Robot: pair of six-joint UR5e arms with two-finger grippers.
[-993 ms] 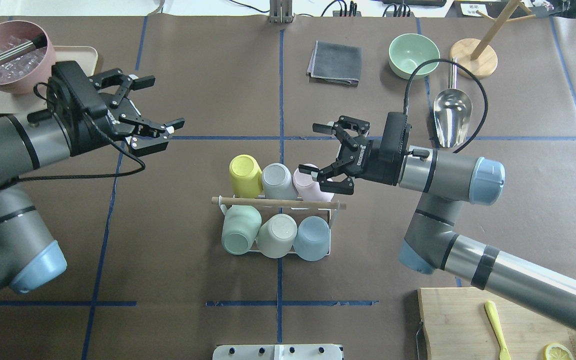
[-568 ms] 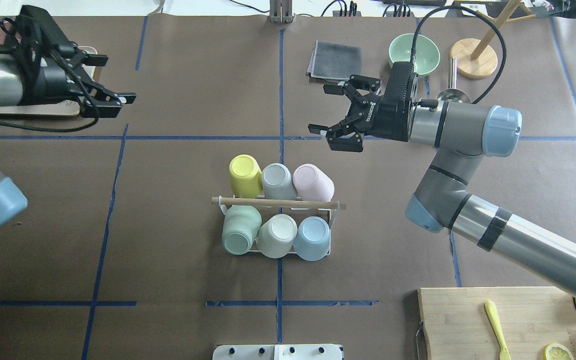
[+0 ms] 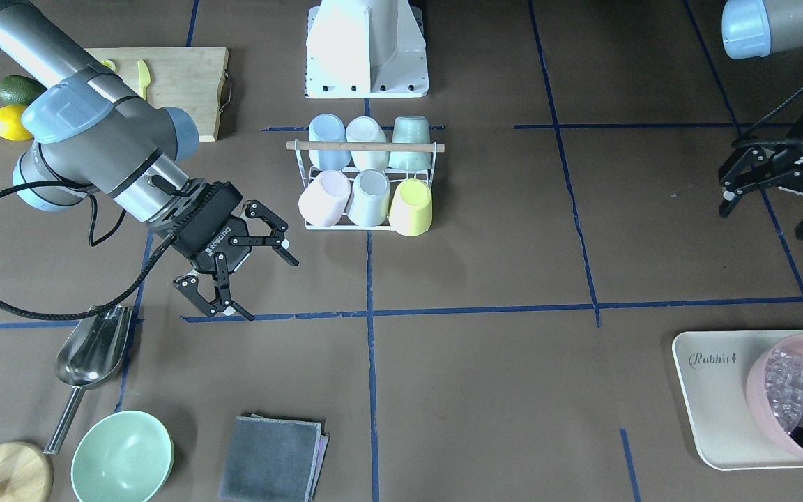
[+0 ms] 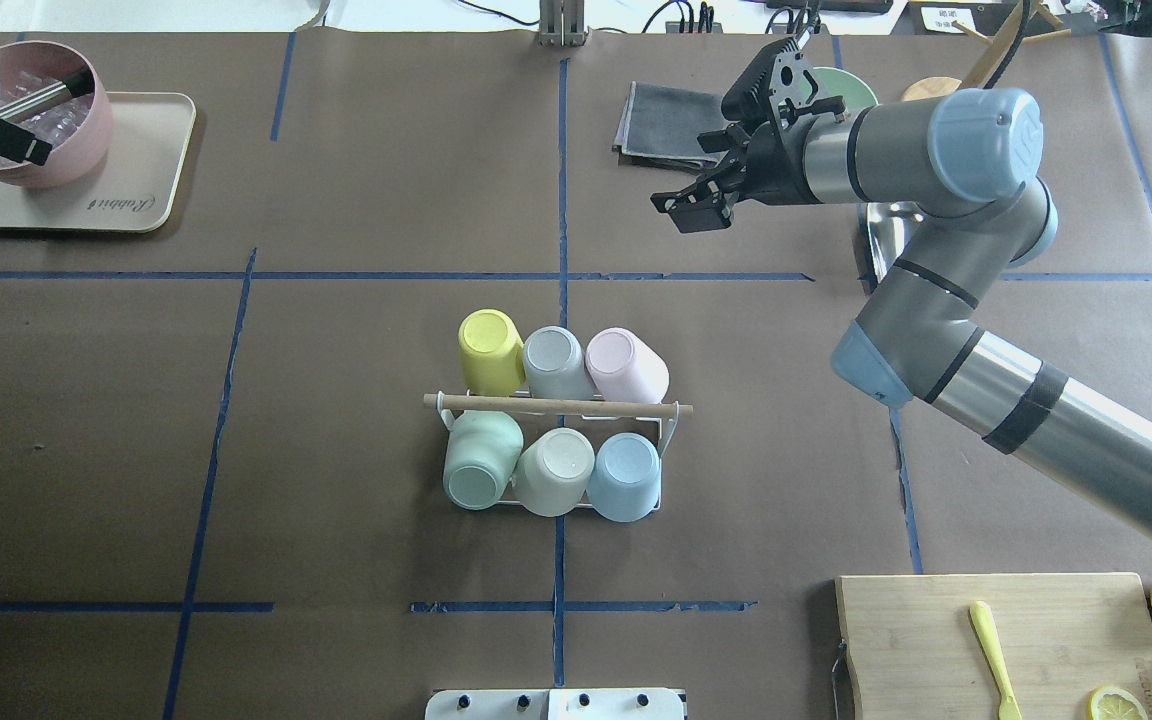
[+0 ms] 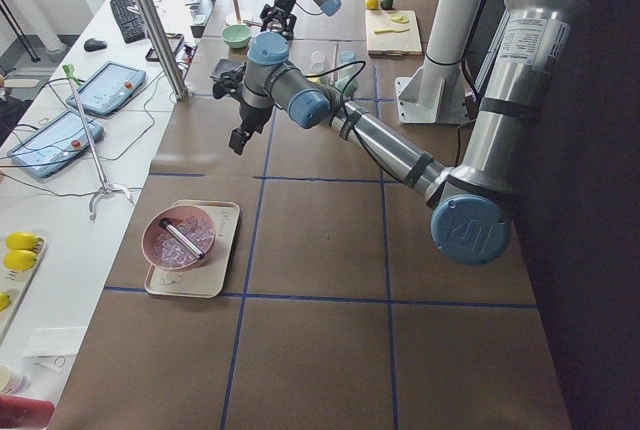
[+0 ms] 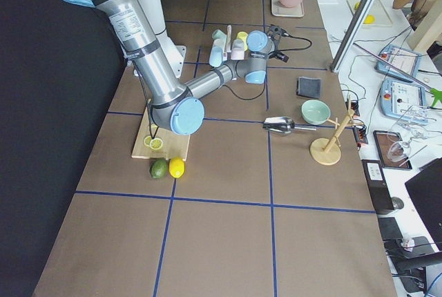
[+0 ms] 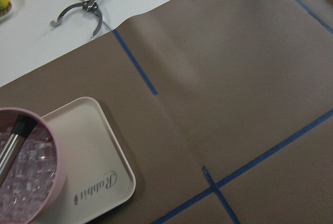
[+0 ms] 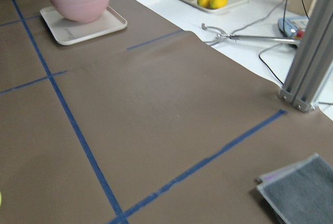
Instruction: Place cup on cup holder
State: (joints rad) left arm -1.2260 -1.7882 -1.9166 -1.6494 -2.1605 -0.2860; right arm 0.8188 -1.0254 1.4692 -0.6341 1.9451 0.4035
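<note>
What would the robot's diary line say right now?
rack: six cups on it | left tool: open, empty | right tool: open, empty | both away from rack

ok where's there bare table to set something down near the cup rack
Widest bare patch: on the robot's left of the cup holder, out to the tray. Also bare between the holder and the cutting board. Crowded: the far right corner, with grey cloth, green bowl, scoop and the right hand hovering there.

Bare table (image 3: 478, 265) ahead of right gripper (image 3: 262, 286); rack (image 3: 366, 147) packed with cups (image 3: 410, 197) near on one flank, cloth (image 3: 272, 457) and scoop (image 3: 91, 345) near on other.
</note>
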